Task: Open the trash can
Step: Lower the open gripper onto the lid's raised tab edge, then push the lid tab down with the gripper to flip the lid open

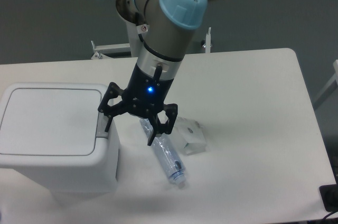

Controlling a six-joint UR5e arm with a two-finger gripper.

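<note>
The trash can [55, 139] is a large white boxy bin at the left of the table, its flat lid down. The grey push tab [102, 124] sits on the lid's right edge. My gripper [130, 132] hangs open just right of the bin. Its left finger [107, 118] is over the push tab and its right finger [156, 129] is over the bottle. Nothing is between the fingers.
A clear plastic bottle [163, 153] lies on the table right of the bin, cap toward the front. A small crumpled white wrapper [190, 137] lies beside it. The arm's base column [143, 31] stands at the table's back edge.
</note>
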